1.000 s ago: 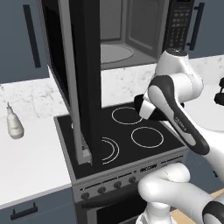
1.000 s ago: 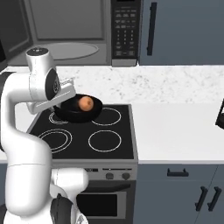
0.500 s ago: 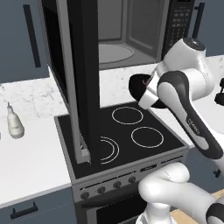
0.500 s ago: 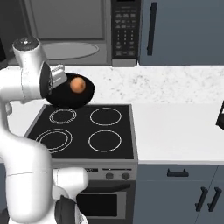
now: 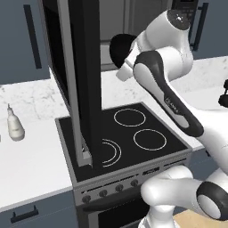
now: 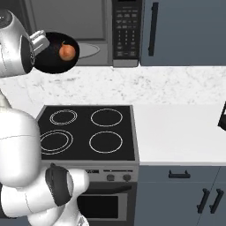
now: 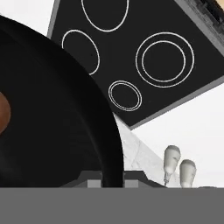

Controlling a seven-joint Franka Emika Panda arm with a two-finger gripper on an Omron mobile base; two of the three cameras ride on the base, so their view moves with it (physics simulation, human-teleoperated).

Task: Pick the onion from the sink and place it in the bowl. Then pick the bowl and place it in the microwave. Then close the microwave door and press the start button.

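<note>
Currently jaws are gripping the bowl [image 6: 55,53] rim, holding it with the onion [image 6: 67,51] inside, just before the microwave [image 6: 95,31].

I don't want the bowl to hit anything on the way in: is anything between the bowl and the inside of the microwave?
Nothing visible blocks it. The bowl, with the onion in it, hangs in the tool's grip above the cooktop, right in front of the microwave opening. The microwave door is swung wide open, off to the left of the bowl's path.
</note>
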